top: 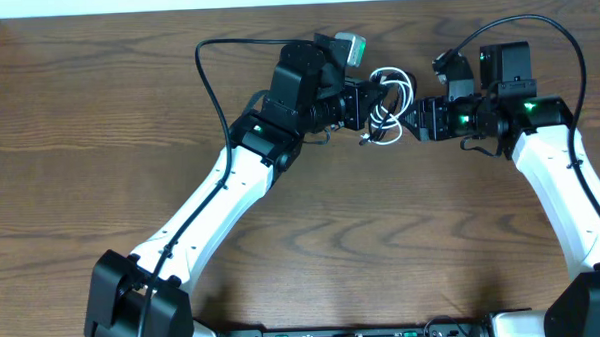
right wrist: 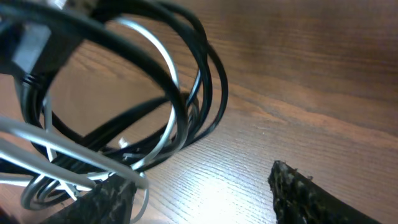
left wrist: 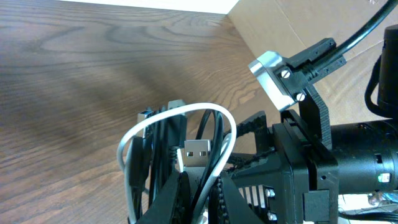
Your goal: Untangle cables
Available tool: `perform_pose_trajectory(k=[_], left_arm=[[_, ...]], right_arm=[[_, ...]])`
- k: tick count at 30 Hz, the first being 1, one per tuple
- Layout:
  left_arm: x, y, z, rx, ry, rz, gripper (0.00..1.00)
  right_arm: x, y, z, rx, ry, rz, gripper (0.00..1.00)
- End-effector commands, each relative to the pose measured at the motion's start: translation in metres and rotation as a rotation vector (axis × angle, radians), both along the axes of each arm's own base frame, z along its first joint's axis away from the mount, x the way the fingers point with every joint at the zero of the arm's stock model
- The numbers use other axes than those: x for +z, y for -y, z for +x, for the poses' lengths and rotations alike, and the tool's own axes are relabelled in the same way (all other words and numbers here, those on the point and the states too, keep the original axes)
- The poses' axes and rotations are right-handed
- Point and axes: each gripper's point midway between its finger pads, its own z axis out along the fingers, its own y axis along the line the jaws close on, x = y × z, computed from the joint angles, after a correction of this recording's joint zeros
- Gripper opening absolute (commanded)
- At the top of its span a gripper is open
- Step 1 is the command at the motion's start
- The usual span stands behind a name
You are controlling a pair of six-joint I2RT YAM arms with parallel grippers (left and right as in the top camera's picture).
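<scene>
Tightly closed, the left gripper (top: 370, 104) pinches the cables (top: 390, 105) where their strands bunch together. In the left wrist view its fingers (left wrist: 165, 202) meet around black and white strands at the bottom of the picture. There are two cables, wound into one tangle. The black cable (left wrist: 158, 143) makes several loops, and the white cable (left wrist: 231, 127) arches over them in a tall loop. One metal plug (left wrist: 196, 151) sits inside that arch. The tangle stands up from the left fingertips over the far middle of the table (top: 382, 236).

Just beside it, the right gripper (top: 410, 120) has its fingers (right wrist: 298, 186) spread apart and grips nothing. In its own camera the loops hang ahead of it, toward the left finger.

Both arms reach in from the near edge. The left arm runs diagonally up from the near left corner, and the right arm comes up the right side and bends inward. The two grippers face each other across the tangle.
</scene>
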Motion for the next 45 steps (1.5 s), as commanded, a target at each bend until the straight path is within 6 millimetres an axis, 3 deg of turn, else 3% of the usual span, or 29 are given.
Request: perform_pose_trajectory(k=[1, 10, 14, 15, 17, 24, 35, 39, 42, 45], left_arm=[[0.023, 0.004, -0.005, -0.037, 0.024, -0.049, 0.08], [0.032, 0.012, -0.017, -0.110, 0.007, -0.104, 0.07], [0.033, 0.012, -0.017, -0.103, -0.019, -0.119, 0.07], [0.034, 0.013, -0.018, -0.104, -0.023, -0.127, 0.08], [0.040, 0.015, -0.019, -0.122, -0.010, -0.144, 0.07], [0.061, 0.001, -0.013, -0.097, 0.046, -0.175, 0.08], [0.076, -0.089, 0.029, 0.113, 0.057, -0.168, 0.08], [0.066, -0.112, 0.034, 0.168, 0.001, -0.144, 0.08], [0.053, -0.117, 0.031, 0.168, -0.037, -0.108, 0.09], [0.042, -0.118, 0.026, 0.156, -0.058, -0.074, 0.31]], right_arm=[[0.008, -0.006, 0.003, 0.015, 0.018, 0.027, 0.68], [0.015, -0.006, 0.013, 0.015, 0.073, 0.031, 0.67], [0.014, -0.001, 0.018, -0.007, 0.089, -0.001, 0.43], [0.013, 0.003, 0.019, -0.019, 0.088, -0.019, 0.22], [0.010, 0.009, 0.020, -0.043, 0.087, -0.052, 0.01], [-0.010, 0.048, 0.021, -0.170, 0.055, -0.241, 0.01], [-0.021, 0.095, 0.013, -0.310, -0.018, -0.328, 0.01], [-0.022, 0.097, 0.012, -0.314, -0.026, -0.327, 0.01], [-0.019, 0.081, 0.013, -0.267, -0.021, -0.249, 0.01], [-0.009, 0.056, 0.017, -0.191, 0.006, -0.122, 0.01]])
